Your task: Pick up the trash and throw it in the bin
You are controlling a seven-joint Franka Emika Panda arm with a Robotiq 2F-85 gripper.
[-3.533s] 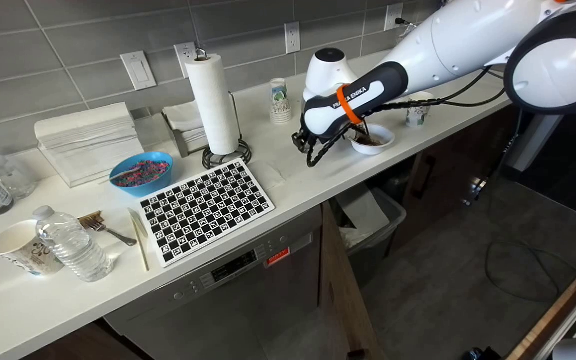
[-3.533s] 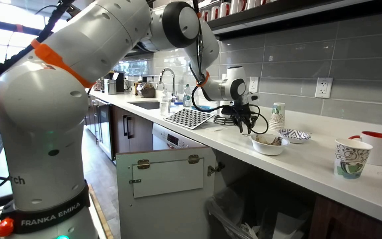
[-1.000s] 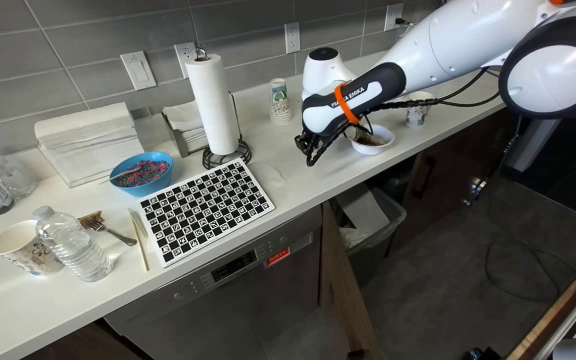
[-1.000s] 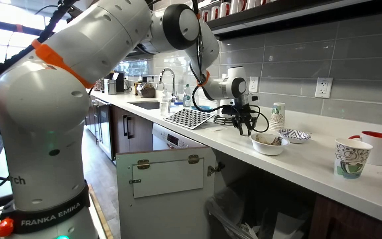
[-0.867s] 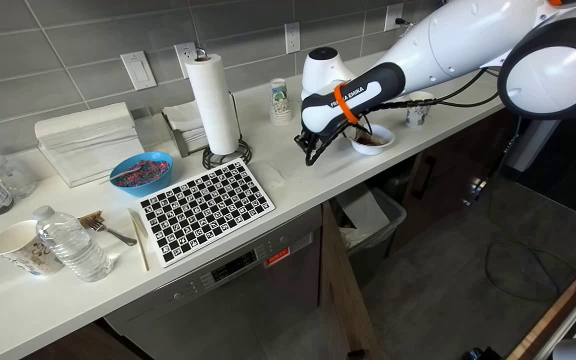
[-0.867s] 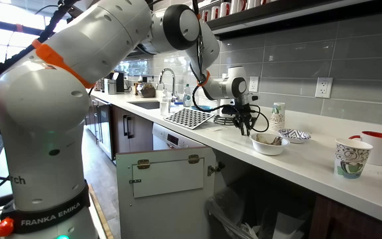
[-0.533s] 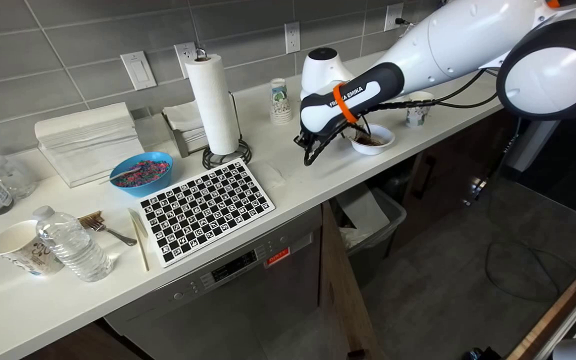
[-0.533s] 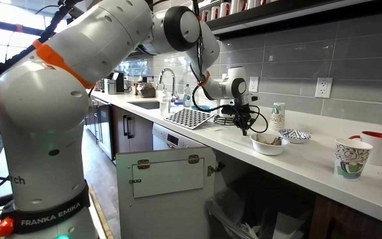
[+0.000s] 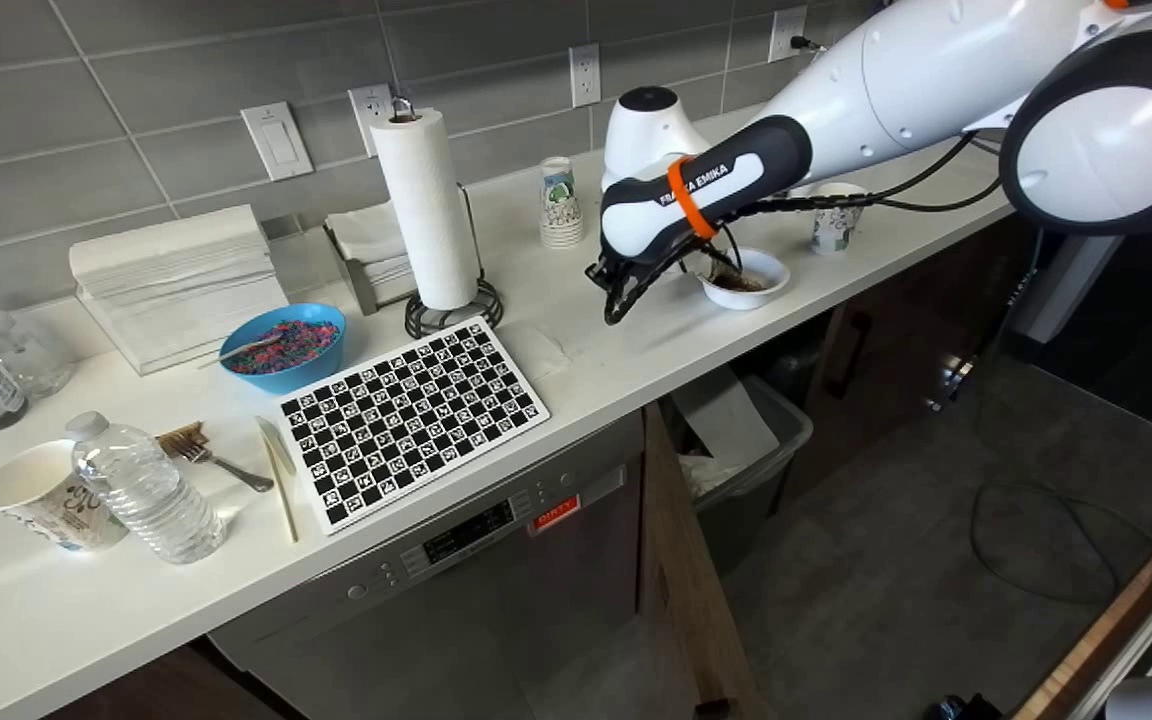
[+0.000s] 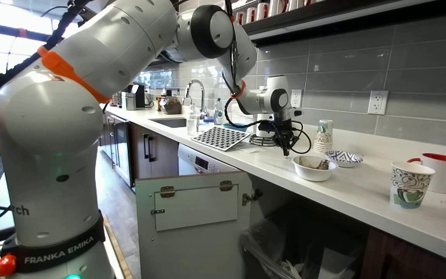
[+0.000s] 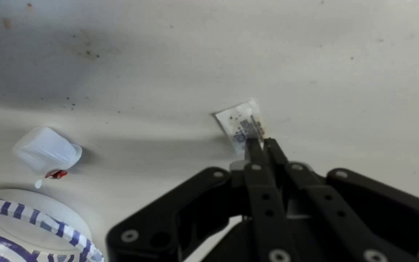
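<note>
Wrist view: your gripper (image 11: 263,142), spread 1 s ago, now looks pinched on the printed white sachet (image 11: 242,123). Grasp isn't sure yet; next, get a firm hold of it.

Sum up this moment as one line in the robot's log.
job: trash pickup; gripper: closed at small white packet; grip: unclear; bin: below counter; cabinet door: open; status: packet not yet binned
</note>
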